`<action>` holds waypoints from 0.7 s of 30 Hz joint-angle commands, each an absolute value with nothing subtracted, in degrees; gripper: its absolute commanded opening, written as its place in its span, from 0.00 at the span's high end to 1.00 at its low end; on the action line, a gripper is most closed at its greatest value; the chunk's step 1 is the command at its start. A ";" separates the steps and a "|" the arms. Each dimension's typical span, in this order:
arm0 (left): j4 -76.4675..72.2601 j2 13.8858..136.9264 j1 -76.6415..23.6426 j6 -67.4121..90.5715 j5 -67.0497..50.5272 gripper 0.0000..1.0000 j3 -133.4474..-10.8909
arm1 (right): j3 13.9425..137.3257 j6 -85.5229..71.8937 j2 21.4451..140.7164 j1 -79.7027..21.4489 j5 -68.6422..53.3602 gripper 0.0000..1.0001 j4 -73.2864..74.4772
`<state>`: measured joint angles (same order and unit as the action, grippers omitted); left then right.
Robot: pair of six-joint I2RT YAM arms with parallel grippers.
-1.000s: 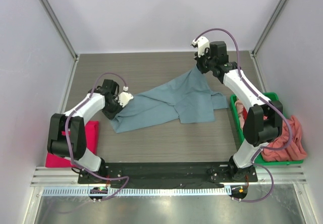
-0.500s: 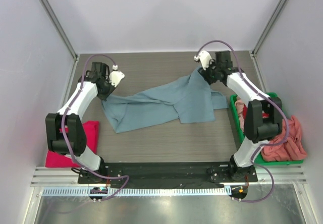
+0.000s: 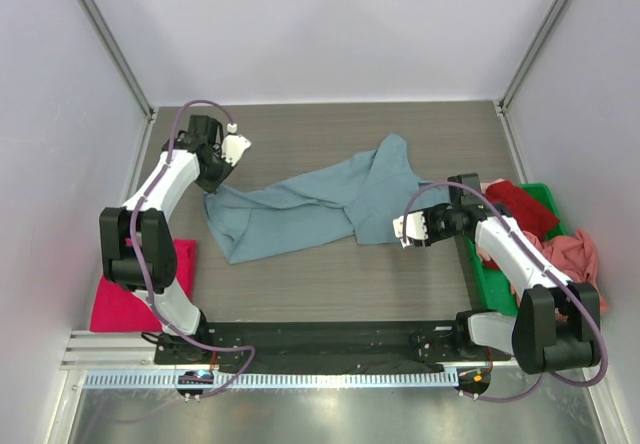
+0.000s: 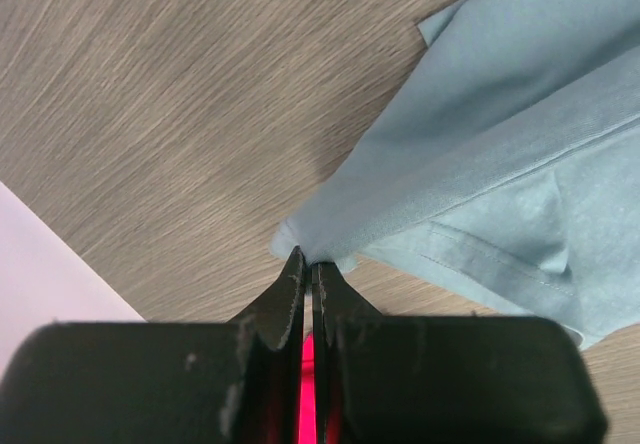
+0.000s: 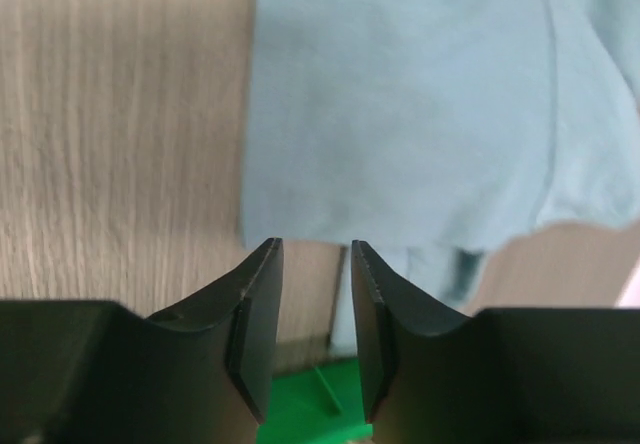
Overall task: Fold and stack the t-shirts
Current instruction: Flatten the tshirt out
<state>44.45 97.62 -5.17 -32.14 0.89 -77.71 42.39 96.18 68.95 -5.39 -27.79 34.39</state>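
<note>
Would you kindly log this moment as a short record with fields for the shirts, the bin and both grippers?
Grey-blue t-shirt: unfolded, rumpled, mid-table
Left gripper: shut on that shirt's far-left corner
Right gripper: open, empty, at its near-right edge
Magenta t-shirt: flat, looks folded, near-left
Green bin: right side, holds red t-shirt and salmon t-shirt

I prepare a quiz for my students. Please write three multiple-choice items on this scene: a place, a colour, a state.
1. Where on the table lies the magenta t-shirt? A. far right B. near left C. centre
2. Which colour has the spread-out t-shirt? A. grey-blue B. yellow C. white
3. How is the right gripper? A. shut on cloth B. open, empty C. out of view
Answers: 1 B, it lies at the near left edge; 2 A, it shows grey-blue from above; 3 B, its jaws stand apart, gripping nothing.
</note>
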 commanded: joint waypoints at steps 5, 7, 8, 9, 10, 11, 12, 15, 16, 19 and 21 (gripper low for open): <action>45.70 98.17 -5.54 -31.55 1.49 1.00 -79.54 | 47.98 107.49 79.44 -5.36 -30.42 0.62 41.39; 45.79 98.44 -5.45 -31.73 1.58 1.00 -79.45 | 49.91 108.01 82.25 -5.27 -29.36 0.62 42.53; 45.79 98.70 -5.54 -31.73 1.76 1.00 -79.37 | 50.53 108.28 83.14 -5.27 -28.75 0.60 43.15; 45.88 98.88 -5.54 -31.90 1.76 1.00 -79.45 | 51.23 108.63 83.93 -5.27 -27.61 0.60 43.94; 45.70 99.14 -5.54 -31.99 1.84 1.00 -79.45 | 52.37 108.81 84.54 -5.27 -27.34 0.59 44.73; 45.62 99.23 -5.54 -31.99 2.11 1.00 -79.63 | 52.99 108.63 85.86 -5.19 -27.16 0.59 45.87; 45.53 99.66 -5.54 -31.99 2.20 1.00 -79.63 | 54.04 108.81 86.39 -5.19 -26.72 0.59 46.40; 45.44 100.02 -5.54 -31.90 2.55 1.00 -79.80 | 54.93 109.42 88.24 -5.27 -25.84 0.59 47.55; 45.44 100.11 -5.45 -31.99 2.55 1.00 -79.80 | 55.19 109.42 88.59 -5.19 -25.32 0.59 47.72; 45.44 100.28 -5.54 -32.17 2.64 1.00 -79.63 | 55.98 109.95 89.47 -5.27 -24.87 0.59 49.47; 45.18 100.55 -5.54 -32.17 2.55 1.00 -79.63 | 56.16 110.47 89.73 -5.27 -24.79 0.59 50.36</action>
